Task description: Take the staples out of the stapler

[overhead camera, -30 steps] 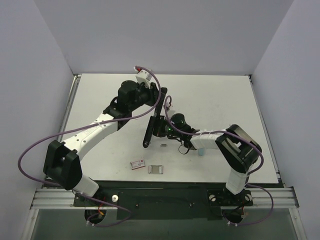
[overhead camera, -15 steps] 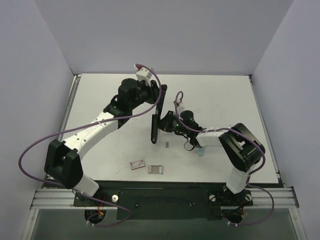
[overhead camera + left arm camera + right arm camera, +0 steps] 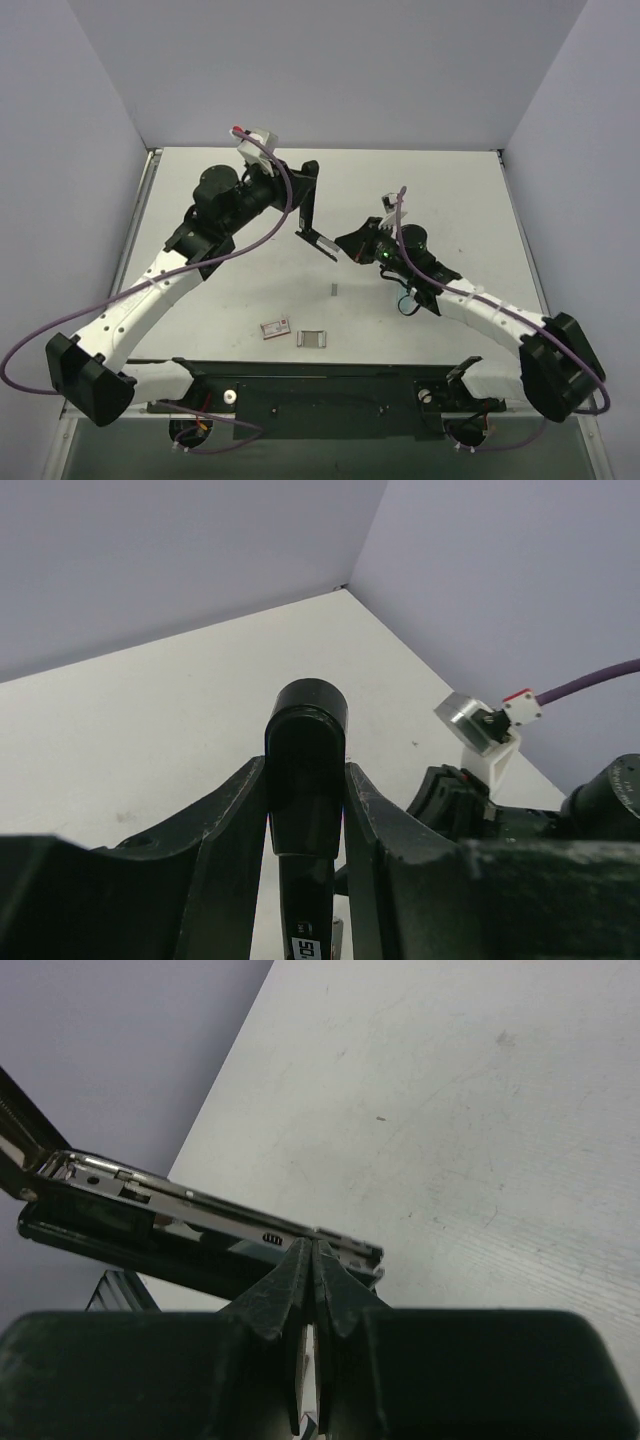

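Observation:
The black stapler is held up in the air and hinged open. My left gripper is shut on its black top arm, which stands between my fingers in the left wrist view. The silvery magazine swings out to the right from the lower end. My right gripper is shut, its tips pinched together at the front end of the silvery rail, with the black base below it. I cannot see any staples in the rail.
On the white table lie a small grey strip, a red and white box and a silvery piece near the front edge. Grey walls close in on three sides.
The stapler has gone from hinged open and nearly straight to bent at an angle. My left arm lifted and drew back left with the top arm. My right arm stretched out to the right at the magazine end.

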### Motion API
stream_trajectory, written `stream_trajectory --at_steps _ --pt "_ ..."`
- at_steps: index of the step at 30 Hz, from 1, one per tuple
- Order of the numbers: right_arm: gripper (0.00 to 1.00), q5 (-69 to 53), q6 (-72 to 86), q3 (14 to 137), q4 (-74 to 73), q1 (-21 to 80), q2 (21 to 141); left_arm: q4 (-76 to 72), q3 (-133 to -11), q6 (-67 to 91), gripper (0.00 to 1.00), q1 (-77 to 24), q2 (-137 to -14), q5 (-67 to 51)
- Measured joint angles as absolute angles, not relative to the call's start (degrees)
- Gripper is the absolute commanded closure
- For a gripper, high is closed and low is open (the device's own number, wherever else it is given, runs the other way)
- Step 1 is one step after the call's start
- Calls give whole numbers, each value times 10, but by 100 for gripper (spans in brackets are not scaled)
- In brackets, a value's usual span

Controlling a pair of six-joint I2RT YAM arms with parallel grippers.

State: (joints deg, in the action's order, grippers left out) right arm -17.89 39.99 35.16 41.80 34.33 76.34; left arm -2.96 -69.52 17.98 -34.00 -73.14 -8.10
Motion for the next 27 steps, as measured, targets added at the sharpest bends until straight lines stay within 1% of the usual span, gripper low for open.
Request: stream_trajectory --at_steps 3,7,12,17,21,24,27 --pt "100 -140 373 344 360 357 676 -18 -694 179 100 -342 -699 -78" --pt "100 -92 329 337 273 419 569 4 -694 178 100 -347 -660 -68" --pt "100 -43 302 336 194 508 515 30 -694 180 100 -353 -634 -50" --pt "100 27 304 316 176 605 505 61 -694 198 100 -355 -611 -18" --pt "100 96 319 295 199 668 540 69 -677 227 100 -355 -579 11" --pt "100 141 326 293 220 699 585 83 -666 251 100 -355 -554 26" --pt "100 169 331 293 243 709 615 95 -665 272 100 -355 -541 31"
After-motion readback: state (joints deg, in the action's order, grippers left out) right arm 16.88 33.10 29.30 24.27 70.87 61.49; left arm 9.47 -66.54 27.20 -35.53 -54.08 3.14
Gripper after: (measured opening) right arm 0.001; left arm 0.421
